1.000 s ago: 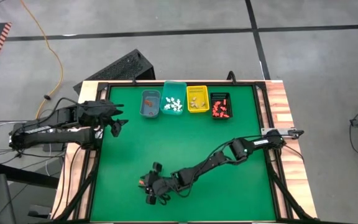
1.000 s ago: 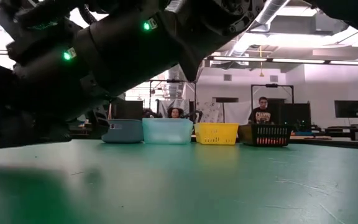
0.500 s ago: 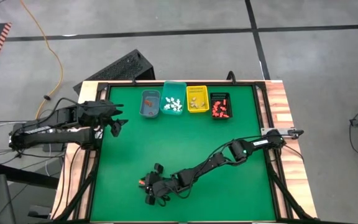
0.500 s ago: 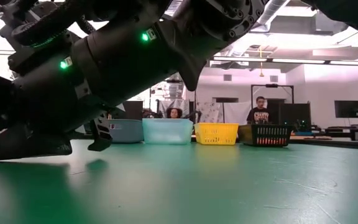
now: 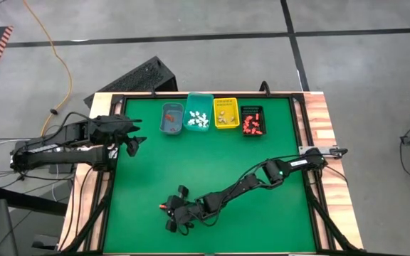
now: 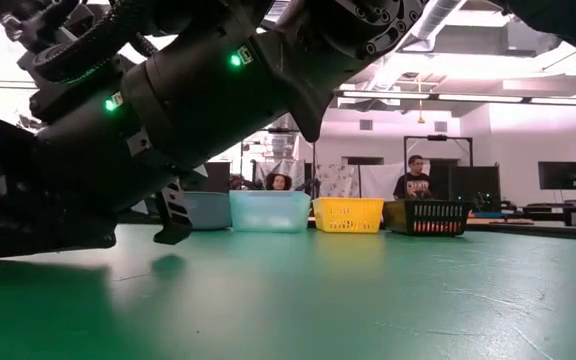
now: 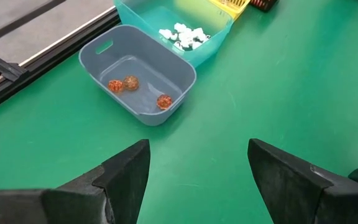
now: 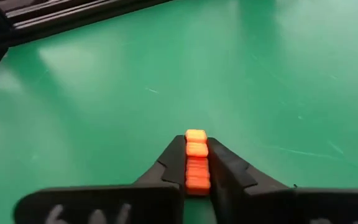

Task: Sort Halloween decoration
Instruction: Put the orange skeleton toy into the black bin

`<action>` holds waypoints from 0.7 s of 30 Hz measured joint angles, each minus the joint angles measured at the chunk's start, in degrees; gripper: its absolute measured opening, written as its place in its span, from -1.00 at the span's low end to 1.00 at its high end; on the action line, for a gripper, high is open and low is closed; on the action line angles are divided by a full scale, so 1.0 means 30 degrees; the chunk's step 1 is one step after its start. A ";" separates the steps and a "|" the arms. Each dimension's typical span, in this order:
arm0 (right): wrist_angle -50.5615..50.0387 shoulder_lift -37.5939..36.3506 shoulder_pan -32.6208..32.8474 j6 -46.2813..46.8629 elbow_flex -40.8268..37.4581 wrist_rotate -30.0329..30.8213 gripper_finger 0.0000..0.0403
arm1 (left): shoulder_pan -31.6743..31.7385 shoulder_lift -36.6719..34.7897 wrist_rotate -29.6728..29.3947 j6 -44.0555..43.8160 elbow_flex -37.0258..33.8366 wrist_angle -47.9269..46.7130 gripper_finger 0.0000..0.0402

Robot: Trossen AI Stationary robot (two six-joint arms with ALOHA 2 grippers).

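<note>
Right gripper (image 8: 196,163) – lower centre of the high view – grips a small ridged orange plastic decoration (image 8: 196,160); left gripper (image 7: 197,171) waits open.

right claw (image 8: 196,163) closed on orange piece (image 8: 196,158)

Four bins stand side by side in a row at the upper middle of the high view, near the bench's (image 5: 141,178) far edge. The leftmost bin (image 5: 172,119) holds three small pieces (image 7: 130,83). The left hand (image 5: 132,142) sits left of the row. The right hand (image 5: 168,215) is low at the lower centre, a piece (image 8: 196,158) between its fingers.
</note>
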 joint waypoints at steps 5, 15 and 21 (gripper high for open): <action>0.0148 0.0000 0.0007 0.1089 -0.0044 -0.0014 -0.84 | 0.0004 0.0003 0.0000 -0.0002 0.0000 -0.0039 0.30; 0.1273 -0.0470 0.0044 0.0880 -0.0156 0.0956 -0.97 | 0.0007 0.0007 0.0007 0.0000 0.0000 -0.0025 0.30; 0.0470 -0.0828 0.0097 0.0231 0.0268 0.1832 -0.97 | 0.0006 0.0001 0.0014 0.0000 0.0000 -0.0023 0.30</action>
